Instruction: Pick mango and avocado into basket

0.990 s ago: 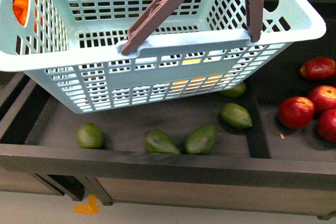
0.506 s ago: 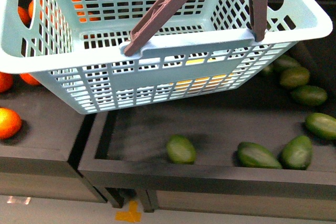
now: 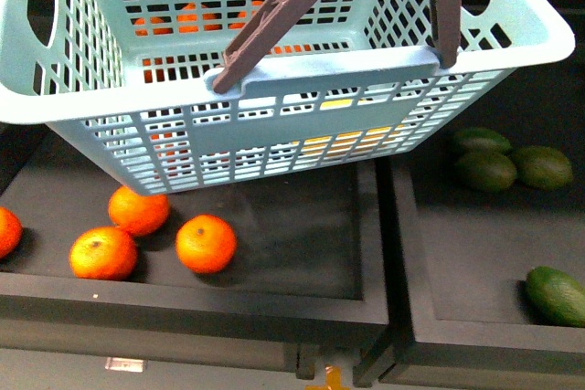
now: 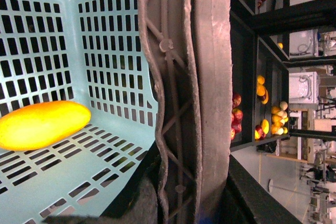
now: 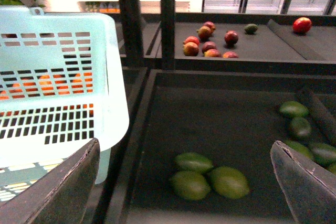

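The left gripper point(image 4: 168, 211) is clamping the brown handle point(image 4: 207, 93) and holding the basket point(image 3: 302, 130) aloft above the oranges point(image 3: 206, 244) (only a sliver of its dark pad is showing). The mango point(image 4: 44, 124) is lying on the basket's floor. The right gripper point(image 5: 184, 145) is hanging spread wide and empty over the dark tray point(image 5: 220, 119) where the avocados point(image 5: 229, 182) are resting.

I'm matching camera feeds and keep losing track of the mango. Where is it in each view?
Front view: the mango shows only as yellow through near-wall slots in the basket.
Left wrist view: it lies in plain sight on the basket floor.
Right wrist view: not clearly visible.
Shared landmark: the teal basket, in all three.
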You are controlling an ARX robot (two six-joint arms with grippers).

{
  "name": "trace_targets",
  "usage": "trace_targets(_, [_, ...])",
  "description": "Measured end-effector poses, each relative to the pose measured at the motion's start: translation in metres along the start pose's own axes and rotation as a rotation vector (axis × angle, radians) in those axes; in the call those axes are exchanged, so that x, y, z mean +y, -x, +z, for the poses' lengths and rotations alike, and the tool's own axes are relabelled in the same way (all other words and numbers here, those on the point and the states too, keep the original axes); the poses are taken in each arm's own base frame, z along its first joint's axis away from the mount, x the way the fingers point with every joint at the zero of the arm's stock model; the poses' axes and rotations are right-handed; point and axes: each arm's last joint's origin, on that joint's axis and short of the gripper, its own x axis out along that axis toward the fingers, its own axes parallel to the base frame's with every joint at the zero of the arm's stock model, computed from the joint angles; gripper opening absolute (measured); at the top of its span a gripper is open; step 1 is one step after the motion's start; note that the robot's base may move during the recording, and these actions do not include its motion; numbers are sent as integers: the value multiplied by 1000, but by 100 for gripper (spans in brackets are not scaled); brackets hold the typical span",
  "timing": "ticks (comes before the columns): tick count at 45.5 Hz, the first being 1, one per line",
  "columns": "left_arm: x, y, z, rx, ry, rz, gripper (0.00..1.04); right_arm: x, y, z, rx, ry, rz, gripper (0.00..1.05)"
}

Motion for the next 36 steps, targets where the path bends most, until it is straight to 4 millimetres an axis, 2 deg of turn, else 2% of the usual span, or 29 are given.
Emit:
trace_targets(12, [5, 5, 6, -41, -5, 30, 20, 0, 0, 0, 2, -1, -1, 96])
trace_targets(14, [5, 4, 6, -39, -7, 29, 20, -1, -3, 1, 86, -40, -68, 96])
trace_targets(16, [4, 4, 5, -34, -6, 24, 20, -6, -12, 4, 250, -82, -165, 96])
trace_targets(20, [1, 2, 2, -11, -6, 4, 20, -20, -26, -7, 405, -117, -207, 96])
trace_targets(24, [-1, 1, 0, 2, -5, -6, 20, -34, -45, -14, 417, -111, -182, 96])
trace_targets(28, [-2, 0, -1, 12, -6, -15, 20, -52, -73, -15, 396, -59, -119, 96])
trace_targets(36, [-3, 0, -2, 9, -4, -11, 20, -83, -121, -34, 455, 140, -74, 96])
